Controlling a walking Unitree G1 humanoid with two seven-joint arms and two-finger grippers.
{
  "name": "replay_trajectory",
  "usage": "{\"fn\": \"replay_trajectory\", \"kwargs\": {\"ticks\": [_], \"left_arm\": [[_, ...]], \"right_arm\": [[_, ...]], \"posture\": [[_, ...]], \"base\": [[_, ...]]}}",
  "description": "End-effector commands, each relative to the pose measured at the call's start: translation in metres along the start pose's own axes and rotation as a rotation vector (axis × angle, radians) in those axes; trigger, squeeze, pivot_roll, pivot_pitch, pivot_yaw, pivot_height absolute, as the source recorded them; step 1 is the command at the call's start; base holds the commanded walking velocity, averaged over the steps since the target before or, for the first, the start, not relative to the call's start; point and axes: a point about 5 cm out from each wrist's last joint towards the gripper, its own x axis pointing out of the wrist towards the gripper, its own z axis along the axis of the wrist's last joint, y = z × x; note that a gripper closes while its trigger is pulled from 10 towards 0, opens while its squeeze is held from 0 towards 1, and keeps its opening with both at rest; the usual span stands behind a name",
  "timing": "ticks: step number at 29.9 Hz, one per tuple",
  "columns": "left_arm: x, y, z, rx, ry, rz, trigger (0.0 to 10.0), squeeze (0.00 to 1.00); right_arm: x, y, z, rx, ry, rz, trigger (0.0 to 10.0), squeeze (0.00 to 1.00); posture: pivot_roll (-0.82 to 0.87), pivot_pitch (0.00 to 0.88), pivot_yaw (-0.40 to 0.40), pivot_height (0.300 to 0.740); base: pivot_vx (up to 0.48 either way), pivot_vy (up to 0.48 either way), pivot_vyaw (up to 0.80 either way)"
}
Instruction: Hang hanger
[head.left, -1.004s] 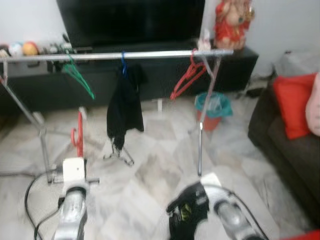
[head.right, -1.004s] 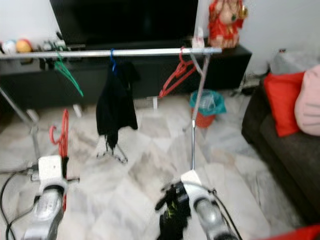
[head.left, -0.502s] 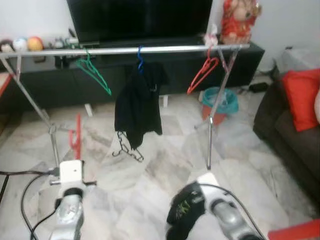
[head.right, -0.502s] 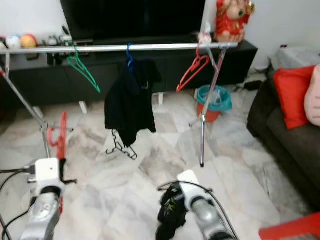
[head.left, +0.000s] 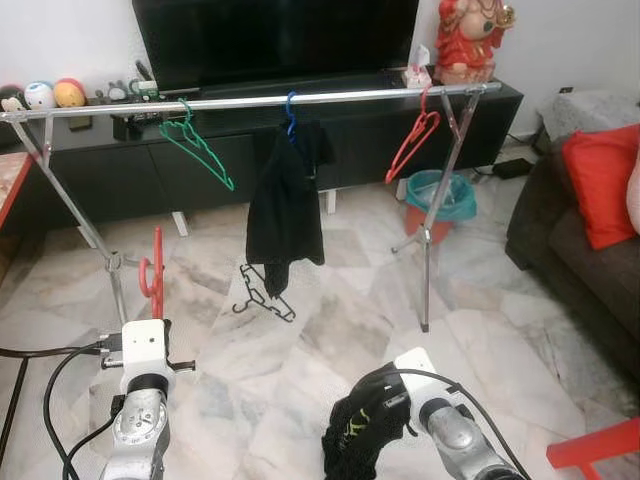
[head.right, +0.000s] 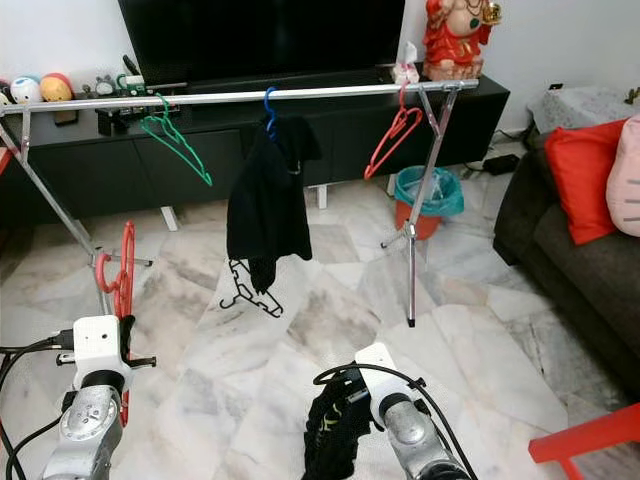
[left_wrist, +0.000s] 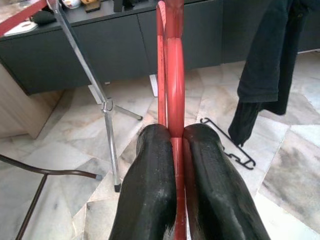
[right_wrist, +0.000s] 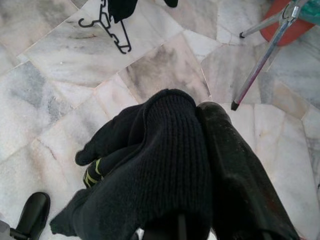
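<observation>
1. So left gripper (left_wrist: 175, 145) pinches red hanger (head.left: 152, 272) upright, hook up, ready for rail (head.left: 250, 101).
2. Right gripper (right_wrist: 200, 150), fingers closed on black cloth (head.left: 362, 432), stays low, out of the way.

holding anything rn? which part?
Left end effector grips red hanger on its lower bar; right end effector clamps bunched black garment.
</observation>
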Motion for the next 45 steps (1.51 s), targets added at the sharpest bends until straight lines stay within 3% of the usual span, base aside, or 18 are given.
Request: {"fn": "replay_trajectory", "kwargs": {"ticks": [1, 16, 28, 45], "left_arm": [[0.002, -0.002, 0.007, -0.001, -0.029, -0.015, 10.0, 0.0], [0.002, -0.005, 0.008, -0.014, -0.033, -0.033, 10.0, 0.0], [0.002, -0.005, 0.009, -0.018, -0.036, -0.04, 10.0, 0.0], [0.002, -0.008, 0.01, -0.02, -0.047, -0.061, 10.0, 0.0]], "right_arm": [[0.002, -0.003, 0.005, 0.01, -0.018, -0.013, 10.0, 0.0], [0.003, -0.008, 0.012, 0.058, -0.042, -0.045, 10.0, 0.0], [0.005, -0.008, 0.018, 0.056, -0.071, -0.049, 10.0, 0.0], [0.007, -0.012, 0.03, 0.086, -0.126, -0.083, 10.0, 0.0]], "posture": [[-0.07, 0.0, 0.021, 0.736], [-0.07, 0.0, 0.023, 0.736], [-0.07, 0.0, 0.023, 0.736], [-0.07, 0.0, 0.025, 0.736]], "base": [[0.0, 0.0, 0.0], [0.0, 0.0, 0.0], [0.0, 0.0, -0.77], [-0.123, 0.0, 0.0]]}}
